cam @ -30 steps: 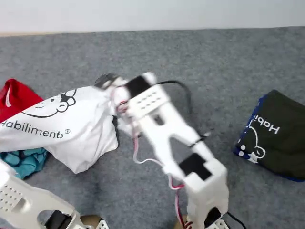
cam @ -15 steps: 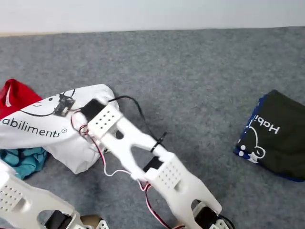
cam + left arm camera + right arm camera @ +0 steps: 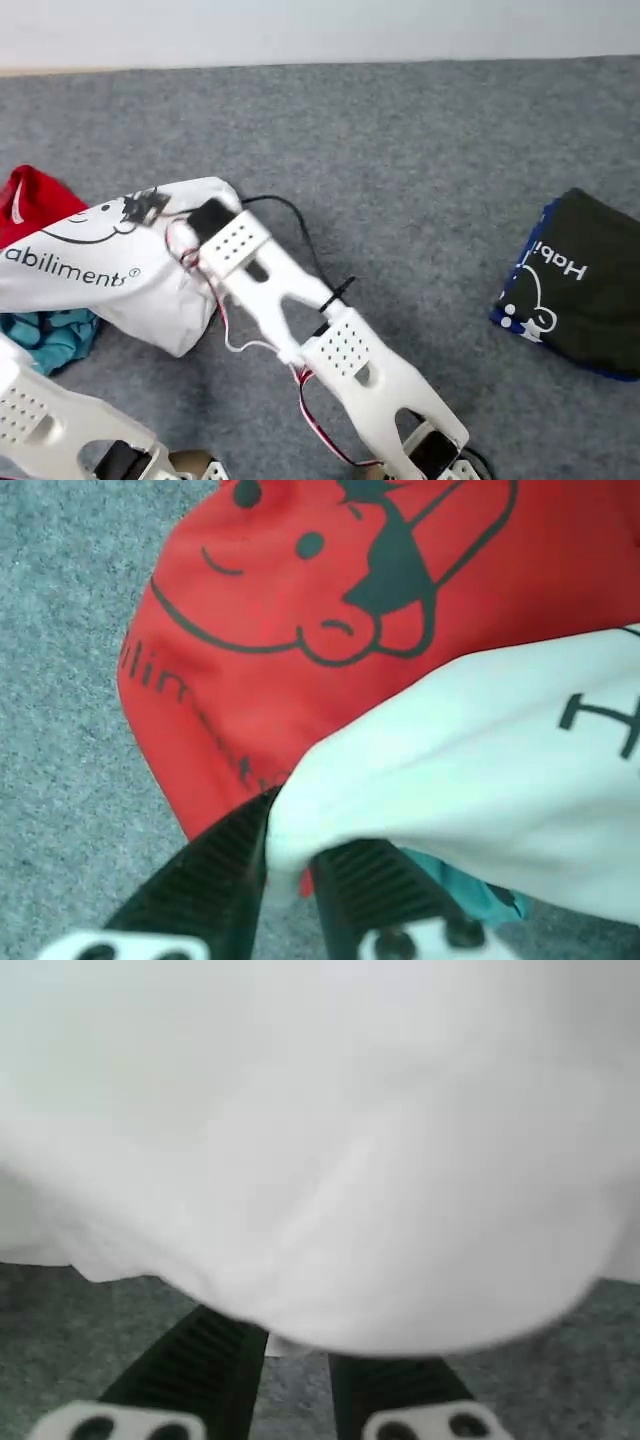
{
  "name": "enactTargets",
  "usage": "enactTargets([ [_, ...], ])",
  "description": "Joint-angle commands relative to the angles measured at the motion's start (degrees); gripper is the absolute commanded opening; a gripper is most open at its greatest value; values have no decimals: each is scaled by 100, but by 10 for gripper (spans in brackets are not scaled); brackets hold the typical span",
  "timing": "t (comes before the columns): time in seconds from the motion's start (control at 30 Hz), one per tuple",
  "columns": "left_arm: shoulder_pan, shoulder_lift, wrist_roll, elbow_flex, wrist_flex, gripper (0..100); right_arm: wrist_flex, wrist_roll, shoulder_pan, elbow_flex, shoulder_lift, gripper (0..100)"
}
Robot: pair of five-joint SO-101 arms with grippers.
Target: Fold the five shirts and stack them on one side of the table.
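White printed cotton shirt (image 3: 100, 270) lies bunched at the table's left, draped over a crumpled teal shirt (image 3: 50, 335) and a red printed shirt (image 3: 30, 200). Nearest, the left gripper (image 3: 290, 845) is clamped on its hem. The right gripper (image 3: 150, 205), jaws seemingly closed on white cloth, has swung from mid-table leftward to the shirt's edge within the past second. Far right, a black-and-blue folded bundle (image 3: 585, 290) rests on the grey felt table (image 3: 400, 150). No fold is forming yet; most of the stack looks unbuilt.
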Motion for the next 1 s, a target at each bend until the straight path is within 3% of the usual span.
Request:
enactTargets([
  [0.0, 237, -413, -35, -233, 132, 5, 251, 229, 453, -352, -1015, 11],
  [0.37, 1398, -1969, -53, -189, 176, 5, 242, 281, 1965, -316, -3855, 10],
  [0.53, 1688, -2497, -62, -40, 185, 5, 233, 888, 2668, -343, -4980, 10],
  [0.97, 2462, -2901, -62, 2281, 185, 5, 233, 1248, 3785, -237, -5710, 10],
])
